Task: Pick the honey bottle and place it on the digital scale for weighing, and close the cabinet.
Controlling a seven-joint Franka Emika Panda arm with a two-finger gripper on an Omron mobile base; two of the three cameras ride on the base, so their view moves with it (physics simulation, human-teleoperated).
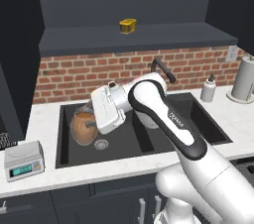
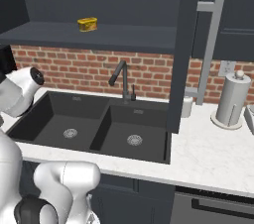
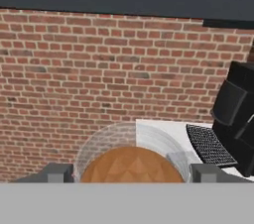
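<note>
The honey bottle (image 1: 82, 129), amber-brown and rounded, hangs tilted over the left basin of the sink (image 1: 208, 134). My gripper (image 1: 87, 125) is shut on it. In the hand view the honey bottle (image 3: 130, 166) sits between the two fingertips (image 3: 57, 172), its pale lid toward the brick wall. The digital scale (image 1: 22, 161), light grey with a teal display, stands on the counter left of the sink, with nothing on its plate. The cabinet's door (image 2: 181, 44) stands open, swung out over the counter, its long silver handle (image 2: 208, 44) facing right.
A small yellow container (image 1: 127, 26) sits on the open cabinet shelf. The black faucet (image 2: 121, 79) rises behind the sink. A white soap dispenser (image 1: 209, 89) and a paper towel roll (image 1: 244, 79) stand on the right counter. A black appliance (image 3: 237, 116) stands beyond the scale.
</note>
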